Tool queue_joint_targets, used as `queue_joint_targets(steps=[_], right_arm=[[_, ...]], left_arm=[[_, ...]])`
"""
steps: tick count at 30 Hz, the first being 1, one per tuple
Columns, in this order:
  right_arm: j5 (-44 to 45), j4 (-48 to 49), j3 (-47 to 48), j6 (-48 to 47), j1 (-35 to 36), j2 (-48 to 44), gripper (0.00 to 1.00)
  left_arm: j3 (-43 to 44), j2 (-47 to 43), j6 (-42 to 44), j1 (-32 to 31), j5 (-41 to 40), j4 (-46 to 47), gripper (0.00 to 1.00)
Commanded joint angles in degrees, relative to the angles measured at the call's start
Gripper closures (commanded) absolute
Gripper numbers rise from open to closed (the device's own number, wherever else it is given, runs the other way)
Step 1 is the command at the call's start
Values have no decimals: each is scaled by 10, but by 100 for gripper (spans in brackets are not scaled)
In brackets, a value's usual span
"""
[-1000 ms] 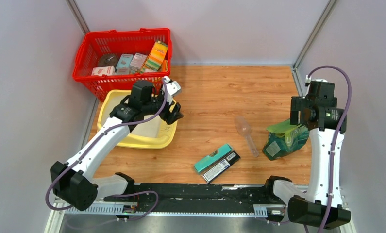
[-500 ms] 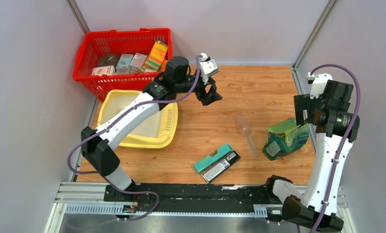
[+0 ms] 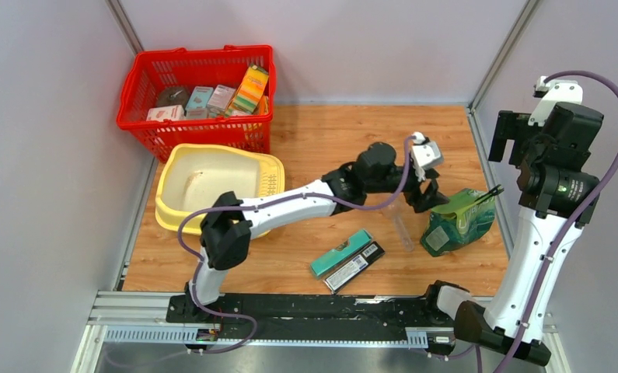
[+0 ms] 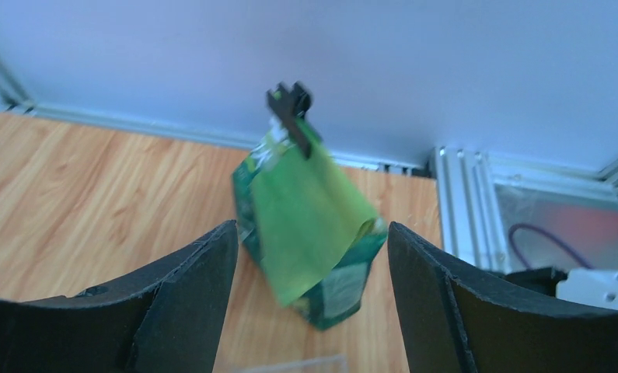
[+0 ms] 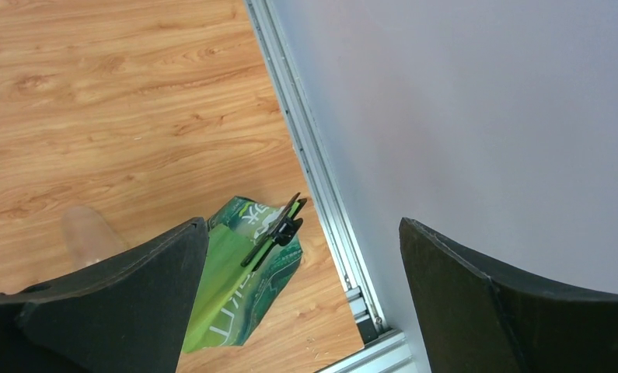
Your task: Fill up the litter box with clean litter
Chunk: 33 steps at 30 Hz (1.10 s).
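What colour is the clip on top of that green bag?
Black. The clip on the bag shows best in the right wrist view.

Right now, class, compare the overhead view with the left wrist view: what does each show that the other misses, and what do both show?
Overhead only: the red basket, the yellow litter box and two flat boxes. Left wrist only: the inner faces of the fingers of the open left hand, framing the upright green bag. Both: that bag, its black clip and the wooden table.

Pale-yellow litter box (image 3: 270, 176) sits flat, far left; scant brownish streak inside
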Motion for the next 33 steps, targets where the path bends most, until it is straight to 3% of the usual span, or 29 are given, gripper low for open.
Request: queue_joint_targets(steps=[1, 9, 18, 26, 29, 33], right_arm=[[-28, 13, -19, 20, 0, -22, 0], [-32, 16, -26, 22, 8, -28, 0], [-33, 28, -43, 21, 14, -31, 0], [-42, 28, -54, 16, 14, -38, 0], [-41, 32, -55, 12, 16, -42, 0], [-41, 37, -52, 3, 22, -46, 0]], left_arm=[[68, 40, -33, -34, -55, 93, 21], [167, 157, -67, -48, -56, 91, 23], [125, 169, -112, -61, -1, 93, 31], [130, 166, -110, -73, -16, 85, 33], [134, 171, -94, -74, -61, 41, 37], [137, 175, -78, -75, -85, 7, 50]])
